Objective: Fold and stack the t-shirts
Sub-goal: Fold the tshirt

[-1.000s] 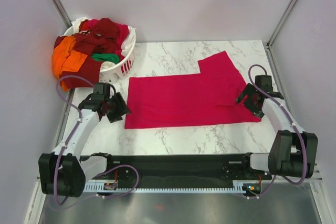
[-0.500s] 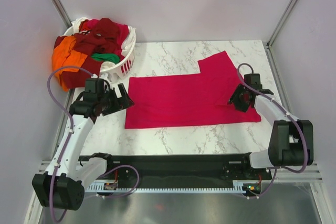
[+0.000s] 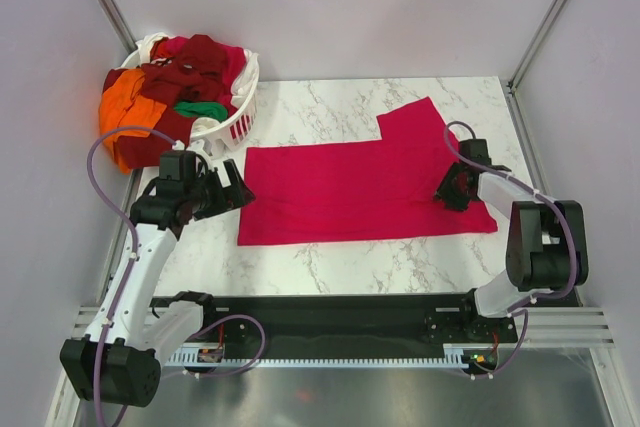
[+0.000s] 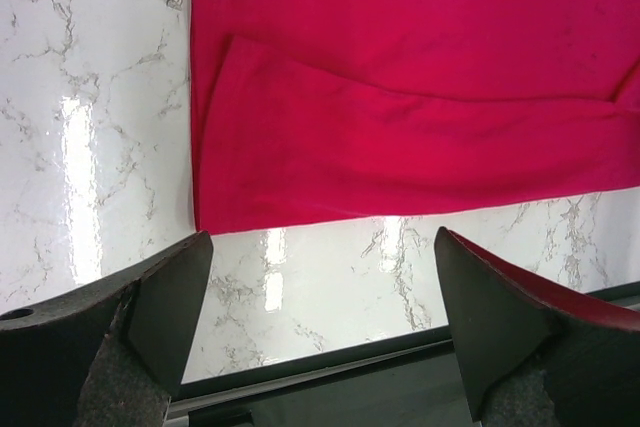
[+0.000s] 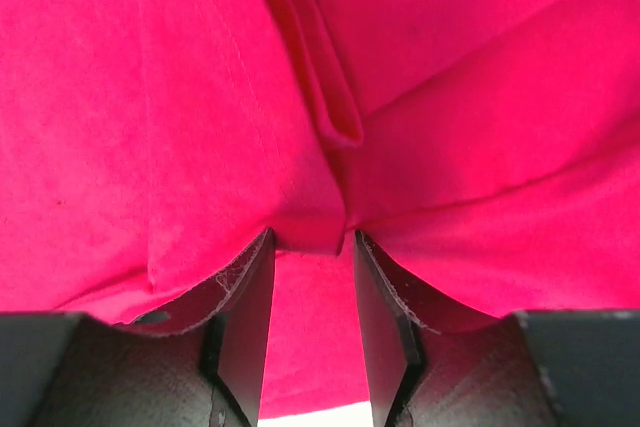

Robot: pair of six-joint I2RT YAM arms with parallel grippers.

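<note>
top: we saw the crimson t-shirt (image 3: 360, 192) spread flat mid-frame on the table (image 3: 330, 107), other t-shirts (image 3: 185, 72) heaped in the basket (image 3: 240, 125) upper left | left wrist: left gripper (image 4: 322, 237) gaped wide, empty, at the shirt's lower edge | right wrist: right gripper (image 5: 312, 237) straddled a shirt fold, jaws narrow

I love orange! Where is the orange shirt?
From above, the orange t-shirt hangs over the left rim of the laundry basket, far left of the table.

One spread t-shirt (image 3: 350, 192), several heaped t-shirts (image 3: 185, 72), one basket (image 3: 236, 128).
</note>
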